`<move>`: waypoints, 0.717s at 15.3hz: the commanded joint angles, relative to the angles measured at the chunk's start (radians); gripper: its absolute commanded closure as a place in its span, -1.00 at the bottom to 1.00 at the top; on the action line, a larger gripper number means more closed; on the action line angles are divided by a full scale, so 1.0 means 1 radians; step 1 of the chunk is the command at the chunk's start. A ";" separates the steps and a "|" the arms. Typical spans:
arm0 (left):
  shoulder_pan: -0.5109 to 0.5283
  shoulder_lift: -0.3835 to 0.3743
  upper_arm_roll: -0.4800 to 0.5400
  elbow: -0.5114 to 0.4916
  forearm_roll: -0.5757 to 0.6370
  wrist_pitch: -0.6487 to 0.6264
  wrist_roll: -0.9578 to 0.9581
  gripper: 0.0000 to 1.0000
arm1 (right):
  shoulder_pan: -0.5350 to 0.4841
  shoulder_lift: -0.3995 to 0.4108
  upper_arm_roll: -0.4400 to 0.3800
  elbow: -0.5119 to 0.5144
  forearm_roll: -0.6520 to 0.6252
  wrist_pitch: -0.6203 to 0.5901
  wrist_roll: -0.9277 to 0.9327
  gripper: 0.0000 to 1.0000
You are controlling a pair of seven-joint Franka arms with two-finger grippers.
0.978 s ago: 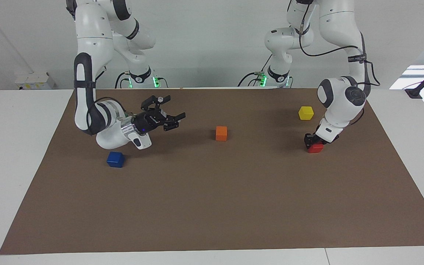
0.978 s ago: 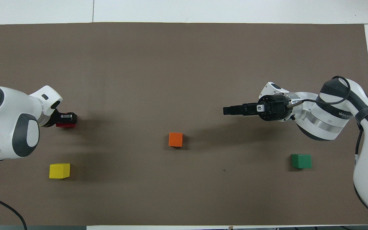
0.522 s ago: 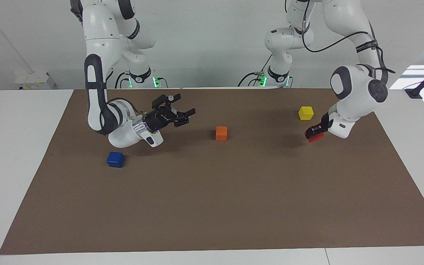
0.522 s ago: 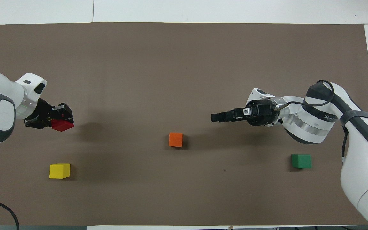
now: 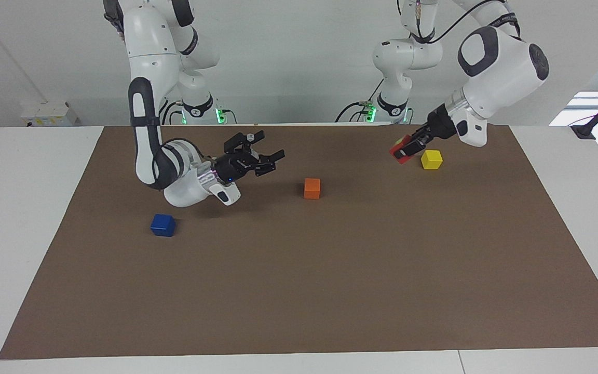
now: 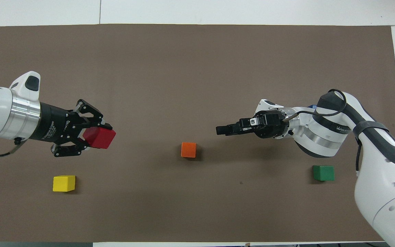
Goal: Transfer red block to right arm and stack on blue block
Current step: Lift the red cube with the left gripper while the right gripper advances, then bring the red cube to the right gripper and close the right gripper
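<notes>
The left end effector (image 5: 407, 148) is clamped on the small glossy red cube (image 5: 398, 151), carrying it in the air toward the middle of the bench. The right end effector (image 5: 268, 162), fingers apart, points at it over the brown mat; the handover gap runs along the bench's length, above the small orange cube (image 5: 312, 188). The small deep-blue cube (image 5: 163, 225) sits on the mat near the right arm.

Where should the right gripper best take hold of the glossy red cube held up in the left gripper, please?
Probably the glossy red cube's free half, which sticks out of the shut left gripper toward the open right gripper; approach level from mid-table and pinch faces the left fingers leave bare.
</notes>
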 commanded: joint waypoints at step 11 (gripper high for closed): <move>-0.123 -0.077 -0.075 -0.146 -0.475 0.349 -0.616 1.00 | 0.066 -0.022 0.002 -0.037 0.098 0.060 0.018 -1.00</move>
